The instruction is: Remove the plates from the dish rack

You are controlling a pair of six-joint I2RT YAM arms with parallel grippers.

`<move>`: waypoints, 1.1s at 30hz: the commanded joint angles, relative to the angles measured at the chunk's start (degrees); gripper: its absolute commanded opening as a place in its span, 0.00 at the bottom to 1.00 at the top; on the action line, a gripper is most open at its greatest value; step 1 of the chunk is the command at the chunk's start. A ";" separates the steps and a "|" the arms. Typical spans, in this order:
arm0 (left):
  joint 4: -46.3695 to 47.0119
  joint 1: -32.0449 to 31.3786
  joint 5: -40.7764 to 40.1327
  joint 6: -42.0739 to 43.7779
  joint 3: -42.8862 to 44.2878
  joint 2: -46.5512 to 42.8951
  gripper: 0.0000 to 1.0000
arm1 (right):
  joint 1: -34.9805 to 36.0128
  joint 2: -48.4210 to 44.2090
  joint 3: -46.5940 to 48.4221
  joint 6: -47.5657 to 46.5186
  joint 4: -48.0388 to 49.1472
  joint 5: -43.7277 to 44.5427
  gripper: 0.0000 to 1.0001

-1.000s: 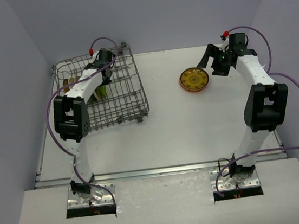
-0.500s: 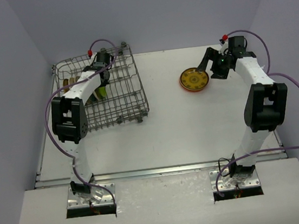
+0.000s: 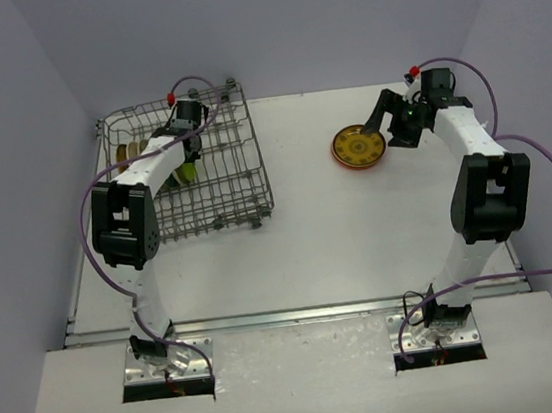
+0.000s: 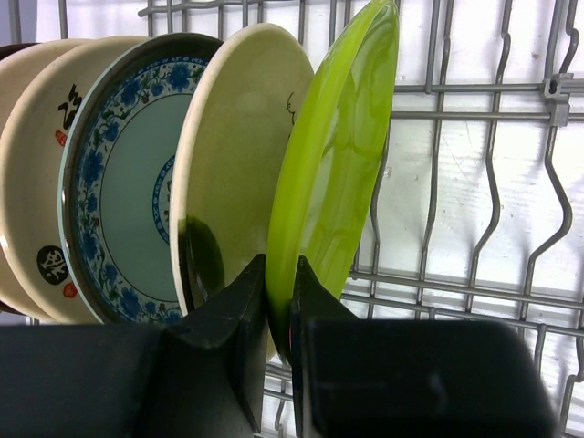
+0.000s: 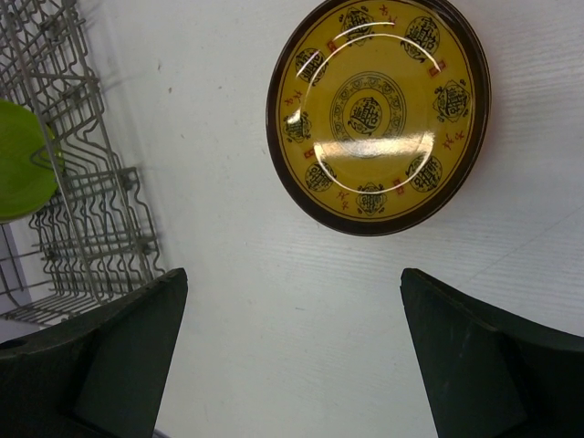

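The grey wire dish rack (image 3: 223, 188) stands at the back left with several plates upright in its tines. In the left wrist view they stand in a row: a lime green plate (image 4: 338, 155), a beige underside (image 4: 242, 155), a teal-patterned plate (image 4: 128, 182) and a beige one with dark characters (image 4: 36, 182). My left gripper (image 4: 278, 269) is shut on the lower rim of the lime green plate (image 3: 187, 171), one finger on each face. A yellow-brown patterned plate (image 5: 379, 114) lies flat on the table. My right gripper (image 5: 292, 283) hovers open just near of it, holding nothing.
The rack's wire wall (image 4: 474, 91) rises right behind the lime green plate. In the right wrist view the rack's corner (image 5: 82, 182) shows at the left edge. Bare white table (image 3: 339, 229) stretches between the rack and the flat plate (image 3: 357, 146). Walls enclose the table on three sides.
My left gripper has closed onto the lime green plate, and the left elbow has swung slightly left. The right gripper edged a little toward the flat plate, staying open.
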 commanded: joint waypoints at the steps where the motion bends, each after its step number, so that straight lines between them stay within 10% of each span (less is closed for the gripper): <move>1: 1.46 0.06 2.73 3.97 -2.53 -3.50 0.00 | 0.32 -2.31 -0.23 0.36 1.96 -0.85 0.99; 28: -1.37 -5.54 -15.68 5.53 13.53 -8.44 0.00 | 2.03 -3.92 0.23 0.73 3.52 -3.79 0.99; 33: -1.94 -5.84 -1.59 2.21 11.03 -14.06 0.00 | 2.60 -6.39 -2.52 2.27 10.49 -13.20 0.99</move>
